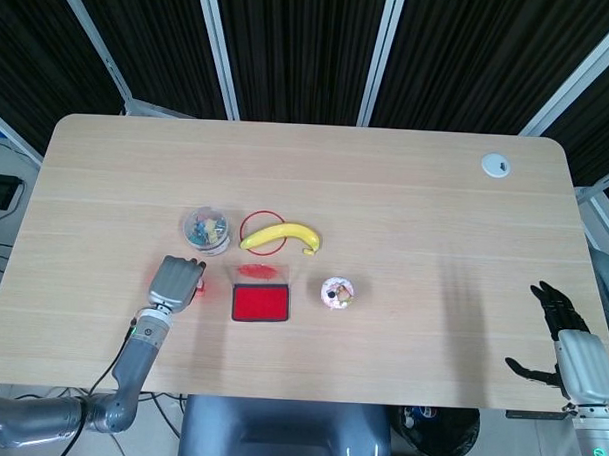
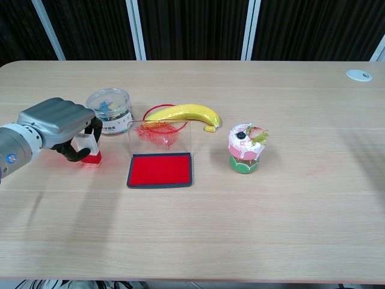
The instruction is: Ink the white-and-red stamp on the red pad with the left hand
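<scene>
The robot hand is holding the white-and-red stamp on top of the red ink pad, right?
Not quite. The left robot hand holds the white-and-red stamp on the wooden table, left of the red ink pad, not on it. The chest view shows this.

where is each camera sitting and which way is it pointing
Head view: sits high above the near edge, looking steeply down on the whole table; shows the left hand with its forearm, and the right hand off the near right corner.
Chest view: sits low at the near edge, looking across the tabletop toward the dark back wall; shows only the left hand holding the stamp.
Both share the red pad, banana, jar and cupcake.
</scene>
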`<state>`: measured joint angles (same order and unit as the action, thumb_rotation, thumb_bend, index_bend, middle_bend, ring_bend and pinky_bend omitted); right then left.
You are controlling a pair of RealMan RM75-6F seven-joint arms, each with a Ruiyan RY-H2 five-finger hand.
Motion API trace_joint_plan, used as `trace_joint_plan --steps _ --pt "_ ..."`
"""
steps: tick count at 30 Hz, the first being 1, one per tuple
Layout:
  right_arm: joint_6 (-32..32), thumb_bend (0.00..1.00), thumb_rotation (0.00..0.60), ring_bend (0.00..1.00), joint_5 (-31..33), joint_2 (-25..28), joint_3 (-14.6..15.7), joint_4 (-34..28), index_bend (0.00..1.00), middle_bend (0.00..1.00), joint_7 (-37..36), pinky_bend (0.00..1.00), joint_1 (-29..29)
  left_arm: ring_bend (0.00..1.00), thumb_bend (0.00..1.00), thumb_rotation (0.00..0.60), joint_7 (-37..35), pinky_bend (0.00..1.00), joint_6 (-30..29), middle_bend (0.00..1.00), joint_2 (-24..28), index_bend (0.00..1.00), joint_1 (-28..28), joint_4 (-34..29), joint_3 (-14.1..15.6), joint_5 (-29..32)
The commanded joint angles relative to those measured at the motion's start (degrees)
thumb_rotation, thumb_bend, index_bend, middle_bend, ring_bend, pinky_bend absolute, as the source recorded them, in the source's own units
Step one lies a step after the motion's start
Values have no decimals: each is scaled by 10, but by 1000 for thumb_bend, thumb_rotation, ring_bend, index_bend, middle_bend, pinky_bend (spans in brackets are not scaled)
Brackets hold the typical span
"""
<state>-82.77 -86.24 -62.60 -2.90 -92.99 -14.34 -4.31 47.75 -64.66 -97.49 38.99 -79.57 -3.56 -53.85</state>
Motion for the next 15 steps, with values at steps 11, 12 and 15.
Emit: trace_joint_plan --steps 11,12,15 --pt "0 158 600 0 0 0 0 0 0 0 0 177 0 531 470 600 14 628 1 621 0 602 -1 -2 0 4" --pt "0 158 600 0 0 0 0 0 0 0 0 177 0 531 469 600 15 627 1 618 0 600 -1 -2 0 4" --pt "0 158 600 0 0 0 0 0 0 0 0 177 0 522 468 600 18 619 2 608 1 590 -1 -3 0 6"
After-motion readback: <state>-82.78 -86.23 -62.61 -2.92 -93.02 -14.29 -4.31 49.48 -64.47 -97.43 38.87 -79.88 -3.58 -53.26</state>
